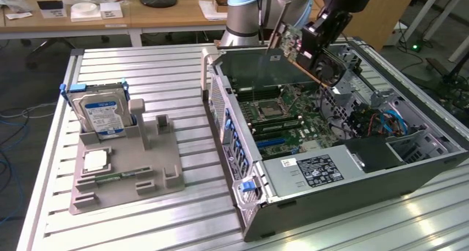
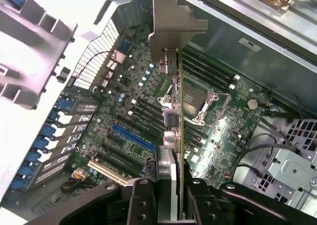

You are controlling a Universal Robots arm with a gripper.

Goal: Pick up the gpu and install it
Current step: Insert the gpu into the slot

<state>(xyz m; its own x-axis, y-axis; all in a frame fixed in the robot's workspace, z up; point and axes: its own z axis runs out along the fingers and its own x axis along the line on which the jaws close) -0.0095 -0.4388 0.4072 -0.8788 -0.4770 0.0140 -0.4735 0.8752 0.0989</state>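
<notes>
Holding the thin dark gpu card [image 1: 304,50] [image 2: 180,111] by its upper edge, the black gripper [image 1: 315,35] [image 2: 171,200] has its jaws narrowed against the card's two faces. In the exterior view the card hangs tilted in the air over the far end of the open grey metal computer case [image 1: 330,168], above the green motherboard [image 1: 282,119] and not touching it. Its round fan faces the exterior camera.

The wrist view shows the card edge-on, with its bent silver metal bracket [image 2: 173,31] at the far end. The motherboard [image 2: 124,121] and its long blue expansion slot [image 2: 131,136] lie below.

On the ribbed aluminium worktop [image 1: 146,70], beside the case, a grey moulded parts tray [image 1: 124,168] holds a silver hard drive with a blue-white label [image 1: 102,113] standing upright and a small narrow green memory stick [image 1: 110,178] lying flat.
</notes>
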